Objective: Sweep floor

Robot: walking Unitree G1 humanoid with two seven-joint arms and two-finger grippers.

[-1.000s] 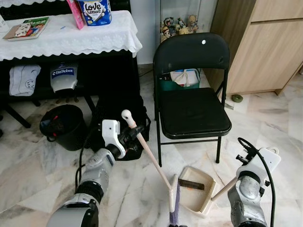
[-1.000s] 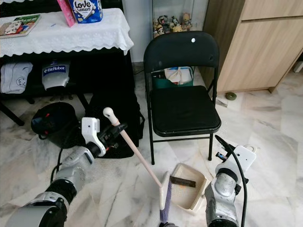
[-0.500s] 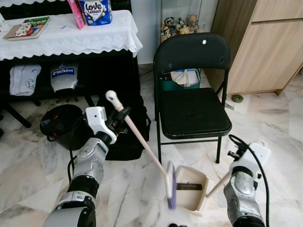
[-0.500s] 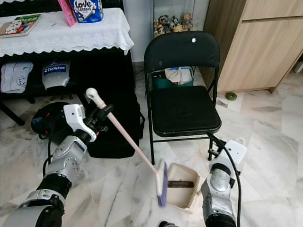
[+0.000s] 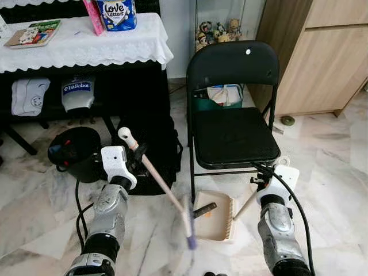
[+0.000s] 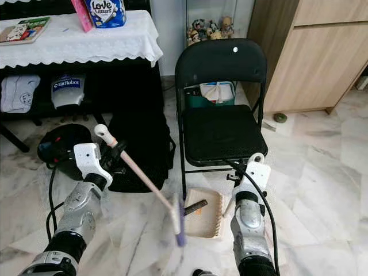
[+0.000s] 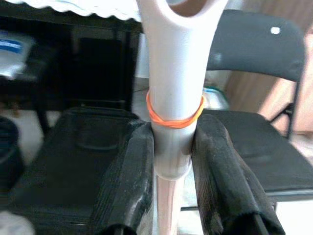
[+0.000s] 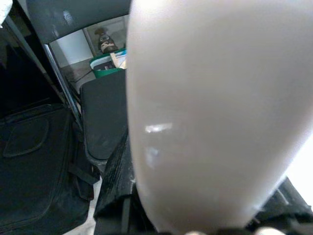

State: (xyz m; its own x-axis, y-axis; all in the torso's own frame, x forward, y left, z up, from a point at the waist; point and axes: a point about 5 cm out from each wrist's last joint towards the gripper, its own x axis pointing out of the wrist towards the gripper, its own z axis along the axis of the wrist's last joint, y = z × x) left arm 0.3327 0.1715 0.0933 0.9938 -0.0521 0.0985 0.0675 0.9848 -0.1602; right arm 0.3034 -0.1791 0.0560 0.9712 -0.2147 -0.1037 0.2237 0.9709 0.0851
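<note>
My left gripper (image 5: 137, 165) is shut on the upper part of a cream broom handle (image 5: 158, 183). The handle slants down to a purple brush head (image 5: 188, 228) just above the marble floor. In the left wrist view the black fingers (image 7: 128, 182) clamp the handle (image 7: 173, 73), which has an orange rubber band (image 7: 174, 117) around it. A beige dustpan (image 5: 214, 217) lies right of the brush, in front of the chair, with a dark stick-like piece (image 5: 204, 210) in it. My right gripper (image 5: 257, 186) is shut on the dustpan's cream handle (image 8: 195, 122).
A black folding chair (image 5: 233, 135) stands just behind the dustpan. A black bag (image 5: 150, 146) and a black bucket (image 5: 75, 152) sit to the left under a table with a white cloth (image 5: 86, 43). A wooden cabinet (image 5: 322, 57) is at the right.
The dustpan has slid left and closer to the chair with my right gripper. The brush head has moved left with it. The dark piece has turned in the pan.
</note>
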